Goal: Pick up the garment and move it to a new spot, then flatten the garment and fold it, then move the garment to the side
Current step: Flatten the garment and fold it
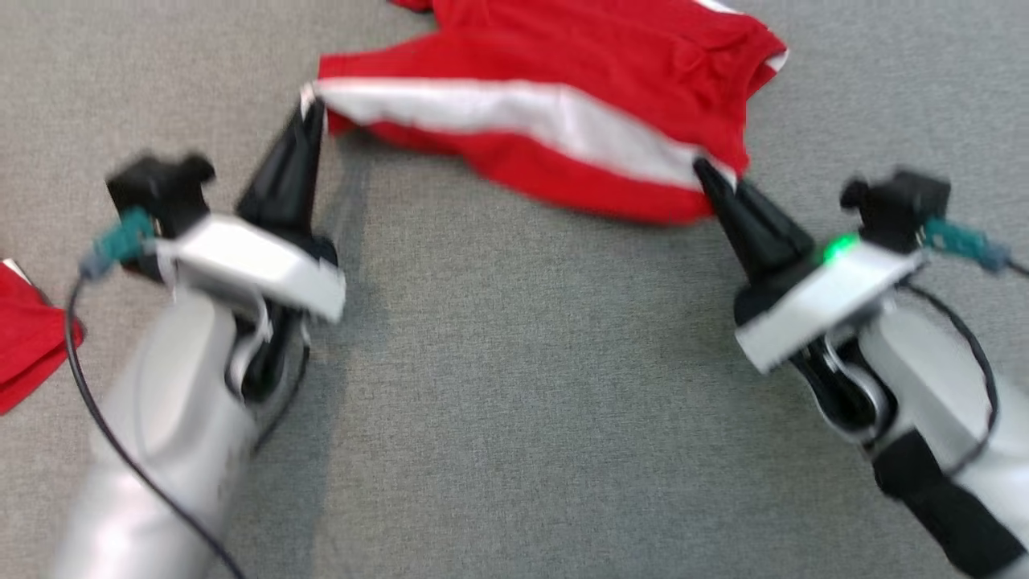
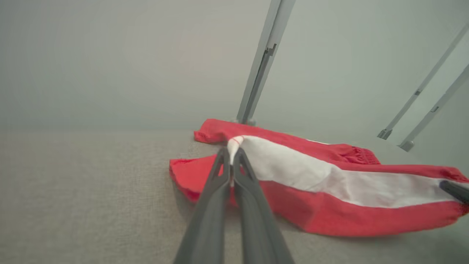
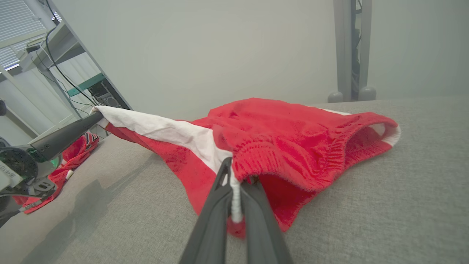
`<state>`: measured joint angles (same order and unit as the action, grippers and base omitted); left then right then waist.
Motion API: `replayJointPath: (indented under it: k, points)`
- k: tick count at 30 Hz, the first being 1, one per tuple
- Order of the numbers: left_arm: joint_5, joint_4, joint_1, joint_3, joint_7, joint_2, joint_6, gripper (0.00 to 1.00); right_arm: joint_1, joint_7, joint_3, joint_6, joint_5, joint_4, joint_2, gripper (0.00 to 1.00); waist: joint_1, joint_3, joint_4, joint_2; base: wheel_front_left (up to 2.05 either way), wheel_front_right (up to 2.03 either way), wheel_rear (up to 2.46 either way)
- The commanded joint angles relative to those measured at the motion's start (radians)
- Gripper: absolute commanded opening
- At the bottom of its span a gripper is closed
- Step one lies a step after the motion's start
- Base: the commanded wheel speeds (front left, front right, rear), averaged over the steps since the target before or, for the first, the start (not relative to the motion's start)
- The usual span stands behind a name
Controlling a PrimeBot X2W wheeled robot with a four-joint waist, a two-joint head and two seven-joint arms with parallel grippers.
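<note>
Left gripper point(image 1: 310, 108) pinches the garment point(image 1: 563, 56) at one end of its white band; right gripper point(image 1: 703, 169) pinches the other end. Red cloth sags between them onto the grey desk point(image 1: 514, 362).

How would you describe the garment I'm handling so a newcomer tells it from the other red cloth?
On the grey surface, look at its far middle. The garment is the red piece stretched between the left gripper and the right gripper, each shut on one end. Unlike the other red cloth lying loose at the robot's left, it carries a broad white band.
</note>
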<state>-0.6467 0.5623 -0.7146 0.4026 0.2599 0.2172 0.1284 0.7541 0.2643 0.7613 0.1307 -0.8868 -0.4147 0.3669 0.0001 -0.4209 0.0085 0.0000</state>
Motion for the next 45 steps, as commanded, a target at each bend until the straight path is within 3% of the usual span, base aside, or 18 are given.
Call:
replayJointPath:
  k: [1,9,16,22,28,34,38,45]
  points:
    - [0.022,-0.060,0.069,-0.014,0.002,0.015,-0.010,0.00,-0.059,0.002,-0.036,0.000,0.016,0.052,0.023,0.00,-0.0001,0.026,-0.007,0.0000,0.00,0.00,0.00]
    - [0.076,-0.308,0.390,-0.041,0.000,0.082,-0.085,0.00,-0.329,0.002,-0.103,0.000,0.180,0.185,0.072,0.00,-0.0001,0.103,-0.010,0.0000,0.00,0.00,0.00]
    - [0.108,-0.542,0.602,-0.014,-0.087,0.150,-0.175,0.00,-0.524,0.003,-0.182,0.000,0.251,0.243,0.044,0.00,-0.0001,0.159,0.000,0.0000,0.00,0.00,0.00]
    - [0.112,-0.737,0.739,-0.003,-0.167,0.179,-0.256,0.00,-0.670,-0.012,-0.243,0.000,0.303,0.317,0.043,0.00,-0.0001,0.180,0.010,0.0000,0.00,0.00,0.00]
    - [0.113,-0.838,0.778,-0.016,-0.203,0.201,-0.294,0.00,-0.749,-0.062,-0.302,0.000,0.334,0.392,0.010,0.00,-0.0001,0.172,0.001,0.0000,0.00,0.00,0.00]
    - [0.127,-0.862,0.678,-0.044,-0.214,0.224,-0.284,0.00,-0.743,-0.134,-0.395,0.000,0.243,0.428,-0.080,0.00,-0.0001,0.133,-0.023,0.0000,0.00,0.00,0.00]
    - [0.134,-0.839,0.538,-0.063,-0.227,0.237,-0.250,0.00,-0.676,-0.184,-0.473,0.000,0.147,0.439,-0.159,0.00,-0.0001,0.083,-0.049,0.0000,0.00,0.00,0.00]
    - [0.116,-0.637,0.198,-0.037,-0.281,0.229,-0.120,0.00,-0.500,-0.227,-0.573,0.000,0.087,0.372,-0.261,0.00,-0.0001,-0.017,-0.087,0.0000,0.00,0.00,0.00]
